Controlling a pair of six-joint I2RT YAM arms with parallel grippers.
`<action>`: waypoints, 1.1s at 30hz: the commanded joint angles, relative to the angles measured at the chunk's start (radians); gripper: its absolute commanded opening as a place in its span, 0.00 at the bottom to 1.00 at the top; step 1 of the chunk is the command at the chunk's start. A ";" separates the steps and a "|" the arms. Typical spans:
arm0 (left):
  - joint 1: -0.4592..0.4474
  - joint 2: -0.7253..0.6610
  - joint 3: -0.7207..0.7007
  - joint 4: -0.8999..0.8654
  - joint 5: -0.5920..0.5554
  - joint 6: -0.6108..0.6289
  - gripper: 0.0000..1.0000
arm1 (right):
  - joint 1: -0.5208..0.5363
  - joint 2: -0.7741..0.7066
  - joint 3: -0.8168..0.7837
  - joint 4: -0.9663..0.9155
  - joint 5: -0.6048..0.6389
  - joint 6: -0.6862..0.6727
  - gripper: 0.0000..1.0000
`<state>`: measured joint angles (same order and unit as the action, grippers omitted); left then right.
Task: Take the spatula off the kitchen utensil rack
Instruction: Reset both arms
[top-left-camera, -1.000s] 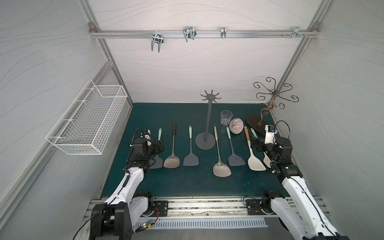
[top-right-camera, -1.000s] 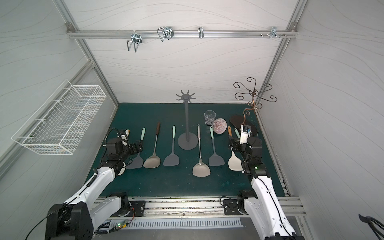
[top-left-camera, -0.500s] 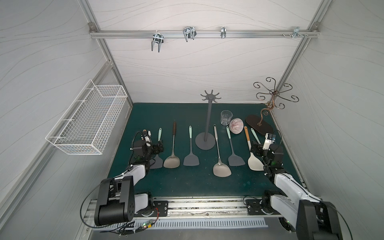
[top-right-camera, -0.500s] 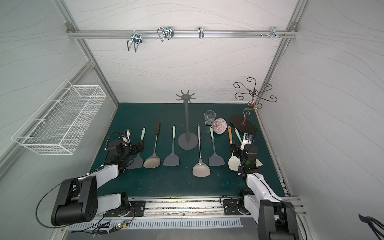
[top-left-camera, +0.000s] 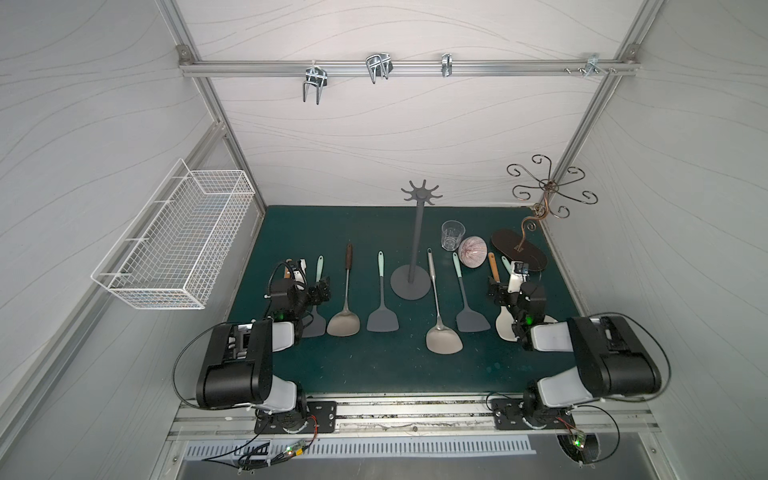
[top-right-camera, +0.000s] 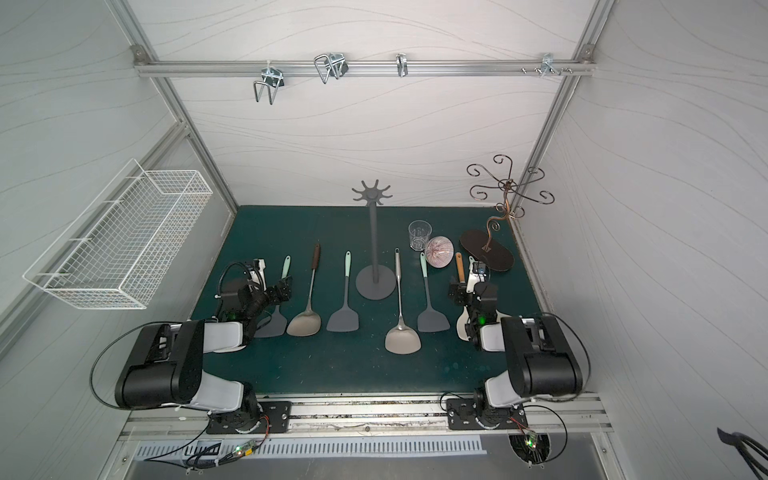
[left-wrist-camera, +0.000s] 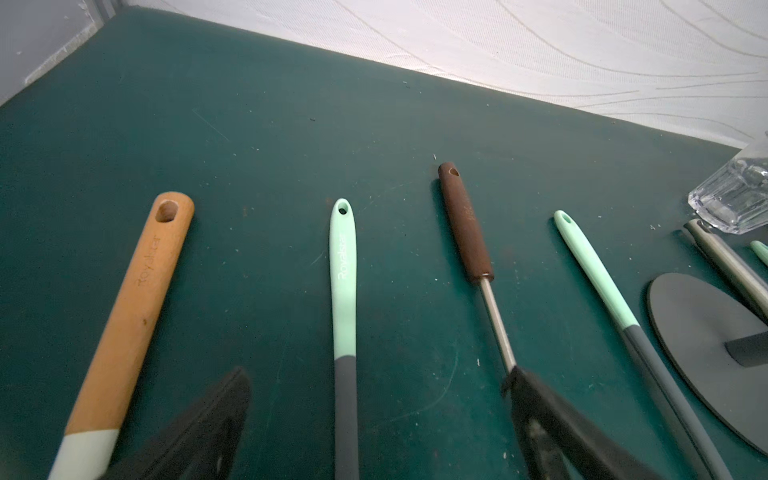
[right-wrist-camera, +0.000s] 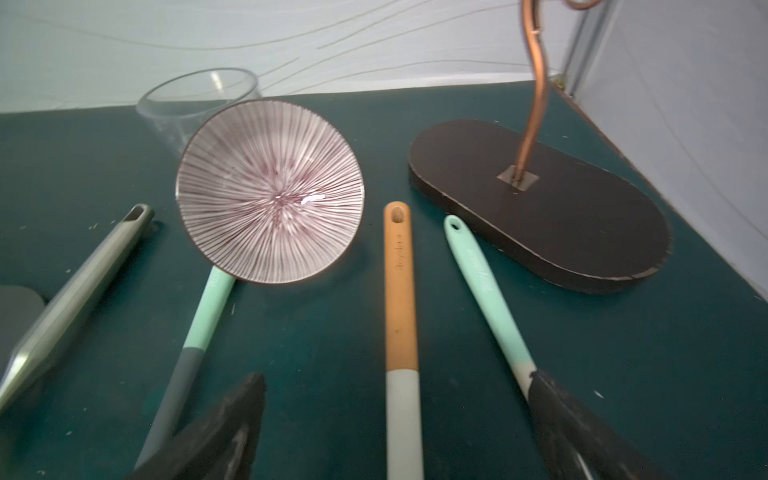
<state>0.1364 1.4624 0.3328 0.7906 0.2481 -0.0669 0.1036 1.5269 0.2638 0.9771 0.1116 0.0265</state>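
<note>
The kitchen utensil rack (top-left-camera: 417, 245) (top-right-camera: 374, 245) stands upright at the middle back of the green mat, and its star crown (top-left-camera: 421, 193) carries nothing. Several spatulas lie flat in a row on the mat, among them a grey one with a mint handle (top-left-camera: 382, 320) and a white one with a wooden handle (top-left-camera: 504, 328). My left gripper (top-left-camera: 322, 289) (left-wrist-camera: 376, 374) hovers open over the mint-and-grey handle (left-wrist-camera: 343, 266). Over the wooden-and-white handle (right-wrist-camera: 400, 291) my right gripper (top-left-camera: 500, 291) (right-wrist-camera: 397, 378) is open too. Neither holds anything.
A white wire basket (top-left-camera: 174, 245) hangs on the left wall. At the back right stand a bronze curly-armed stand (top-left-camera: 544, 193) on a dark oval base (right-wrist-camera: 540, 199), a clear glass (top-left-camera: 452, 235) and a striped bowl (top-left-camera: 472, 251) tilted on its side. Metal hooks (top-left-camera: 376, 68) hang overhead.
Both arms have folded back, their elbows rising toward the camera. The right gripper has drawn slightly inward. Both grippers stay open and low over the handles.
</note>
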 joint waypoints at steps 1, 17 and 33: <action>0.003 0.017 0.015 0.132 -0.021 0.014 1.00 | 0.008 -0.003 0.026 0.067 -0.004 -0.038 0.99; -0.007 0.094 0.055 0.117 -0.031 0.031 1.00 | -0.022 0.053 0.188 -0.186 -0.156 -0.059 0.99; -0.061 0.088 0.083 0.057 -0.145 0.053 1.00 | -0.021 0.055 0.190 -0.186 -0.155 -0.059 0.99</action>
<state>0.1059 1.5524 0.3676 0.8513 0.1749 -0.0517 0.0864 1.5711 0.4477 0.8059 -0.0345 -0.0345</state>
